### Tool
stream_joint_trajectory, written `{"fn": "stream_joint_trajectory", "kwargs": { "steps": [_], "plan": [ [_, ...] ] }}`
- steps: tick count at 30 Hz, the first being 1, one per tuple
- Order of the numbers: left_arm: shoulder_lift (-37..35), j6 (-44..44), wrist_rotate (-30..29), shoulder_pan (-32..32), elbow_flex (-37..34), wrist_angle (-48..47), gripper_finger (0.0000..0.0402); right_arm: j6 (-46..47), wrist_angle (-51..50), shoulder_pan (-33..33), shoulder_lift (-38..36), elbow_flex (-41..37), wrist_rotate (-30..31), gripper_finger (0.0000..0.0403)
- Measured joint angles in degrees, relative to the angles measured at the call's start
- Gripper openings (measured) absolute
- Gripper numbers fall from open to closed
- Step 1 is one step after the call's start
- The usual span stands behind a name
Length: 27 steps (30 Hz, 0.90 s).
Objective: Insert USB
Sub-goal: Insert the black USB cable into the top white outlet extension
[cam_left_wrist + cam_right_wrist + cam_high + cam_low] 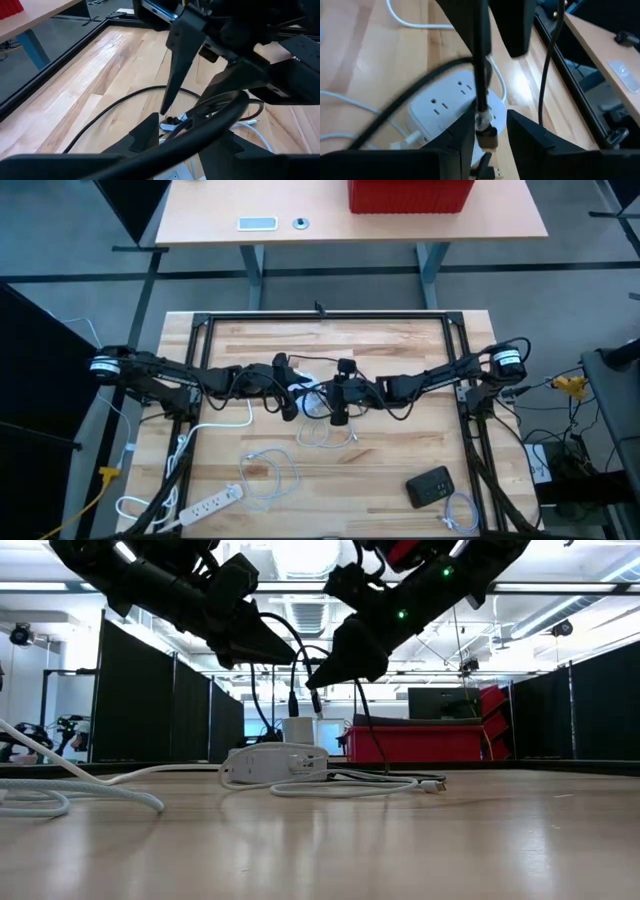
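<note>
While both arms meet over the middle of the butcher-block table [400, 345], the right gripper [489, 131] clamps a black USB plug [487, 136] just above the white power hub [445, 107]; the left gripper [287, 402] is partly open. A white power strip [210, 502] lies near the front-left corner, a black device [431, 485] front-right. Beyond stand a red bin [410, 194] and black partitions [140, 705].

Two power strips [212, 503], one black box [430, 486]

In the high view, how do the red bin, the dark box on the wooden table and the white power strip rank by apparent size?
1. Red bin, though cut off by the picture's edge.
2. and 3. Long white power strip and dark rectangular box: longer against wider, too alike to rank.
</note>
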Motion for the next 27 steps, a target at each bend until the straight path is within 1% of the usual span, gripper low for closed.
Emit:
{"fn": "stream_joint_trajectory", "kwargs": {
  "steps": [6, 8, 10, 12, 13, 15, 17, 21, 27],
  "plan": [
    [0.0, 0.0, 0.0, 0.0, 0.0, 0.0, 0.0104, 2.2, 0.2, -0.1, 1.3, 0.0, 0.2, 0.0073],
    [0.0, 0.0, 0.0, 0.0, 0.0, 0.0, 0.0106, 2.6, 0.5, 0.0, 1.8, 0.0, 1.0, 0.0059],
    [0.0, 0.0, 0.0, 0.0, 0.0, 0.0, 0.0108, 2.7, 1.4, 0.0, 2.4, 0.0, 3.0, 0.0043],
    [0.0, 0.0, 0.0, 0.0, 0.0, 0.0, 0.0109, 2.6, 1.8, 0.1, 2.5, 0.0, 4.2, 0.0022],
    [0.0, 0.0, 0.0, 0.0, 0.0, 0.0, 0.0109, 2.6, 1.9, 0.1, 2.5, 0.0, 4.2, 0.0013],
    [0.0, 0.0, 0.0, 0.0, 0.0, 0.0, 0.0108, 2.6, 1.8, 0.1, 2.5, 0.0, 3.6, 0.0009],
    [0.0, 0.0, 0.0, 0.0, 0.0, -0.2, 0.0105, 2.8, 1.5, -0.1, 1.9, 0.0, 0.8, 0.0009],
    [0.0, 0.0, 2.3, 0.0, 0.0, -1.4, 0.0104, 1.7, 1.4, -2.4, -0.2, -0.4, -7.6, 0.0009],
    [0.0, 0.6, 8.9, -0.3, 0.0, -1.4, 0.0107, -0.1, 1.5, -8.8, -2.7, -1.4, -26.7, 0.0009]
  ]
}}
